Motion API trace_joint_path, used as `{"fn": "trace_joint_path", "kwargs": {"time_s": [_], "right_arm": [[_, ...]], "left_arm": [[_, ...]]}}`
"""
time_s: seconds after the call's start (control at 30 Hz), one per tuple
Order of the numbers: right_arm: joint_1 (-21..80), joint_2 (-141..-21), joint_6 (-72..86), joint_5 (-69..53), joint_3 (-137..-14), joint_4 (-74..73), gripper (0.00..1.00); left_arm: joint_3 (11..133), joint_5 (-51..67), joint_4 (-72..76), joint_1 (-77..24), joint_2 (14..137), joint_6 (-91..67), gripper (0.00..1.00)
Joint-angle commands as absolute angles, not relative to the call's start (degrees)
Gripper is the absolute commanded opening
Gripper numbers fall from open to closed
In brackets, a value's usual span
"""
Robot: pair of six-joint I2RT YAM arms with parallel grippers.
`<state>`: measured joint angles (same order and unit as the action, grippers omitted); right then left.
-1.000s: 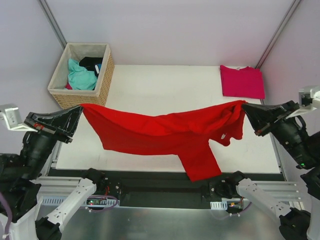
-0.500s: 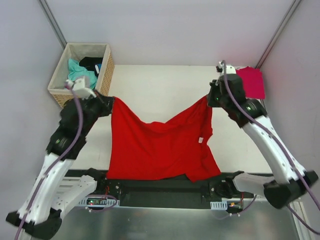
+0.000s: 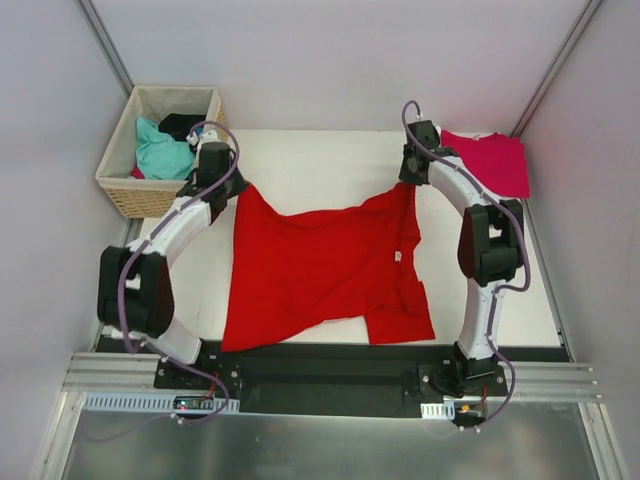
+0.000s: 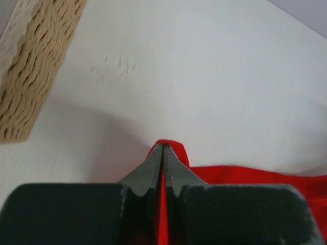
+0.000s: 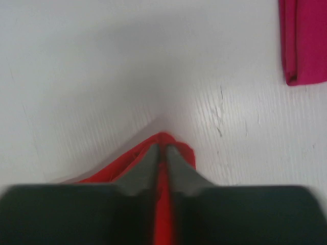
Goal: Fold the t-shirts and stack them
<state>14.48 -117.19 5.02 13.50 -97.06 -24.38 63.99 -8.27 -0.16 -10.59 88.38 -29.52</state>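
Observation:
The red t-shirt [image 3: 320,265] lies spread over the white table, its small white neck label [image 3: 398,257] showing. My left gripper [image 3: 240,188] is shut on the shirt's far left corner; in the left wrist view [image 4: 163,147] red cloth [image 4: 245,176] is pinched between the pads well above the table. My right gripper [image 3: 410,186] is opening at the far right corner; in the right wrist view [image 5: 162,149] red cloth [image 5: 127,161] bunches around the tips. The magenta-pink t-shirt [image 3: 488,163] lies folded at the far right, also in the right wrist view [image 5: 305,41].
A wicker basket [image 3: 160,155] with teal and dark clothes stands at the far left corner; its side shows in the left wrist view [image 4: 36,66]. Bare white table [image 3: 320,165] lies beyond the shirt. The table's front edge meets a black rail [image 3: 320,360].
Both arms have swung the red shirt from hanging in the air away toward the far side and lowered it; it now lies spread on the table, still held at the far left corner.

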Motion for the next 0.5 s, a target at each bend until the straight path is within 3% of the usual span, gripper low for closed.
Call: {"fn": "trace_joint_path", "kwargs": {"time_s": [0.0, 0.07, 0.1, 0.3, 0.47], "right_arm": [[12.7, -119.7, 4.5, 15.6, -104.4, -19.7, 0.59], [12.5, -117.6, 2.7, 15.6, -101.9, -17.2, 0.96], [12.5, -116.0, 1.9, 14.8, -100.2, -15.7, 1.0], [12.6, -109.2, 1.4, 9.7, -98.4, -16.8, 0.96], [13.4, -108.2, 2.9, 7.1, -99.5, -19.7, 0.97]], "left_arm": [[71.2, -11.9, 5.8, -9.8, 94.2, -30.3, 0.0], [72.4, -11.3, 6.0, -9.8, 95.3, -31.1, 0.0], [72.5, -10.3, 6.3, -9.8, 95.2, -31.3, 0.0], [72.4, -0.6, 6.0, -10.4, 91.4, -33.0, 0.0], [67.2, -1.6, 1.8, -12.2, 85.2, -32.6, 0.0]]}}
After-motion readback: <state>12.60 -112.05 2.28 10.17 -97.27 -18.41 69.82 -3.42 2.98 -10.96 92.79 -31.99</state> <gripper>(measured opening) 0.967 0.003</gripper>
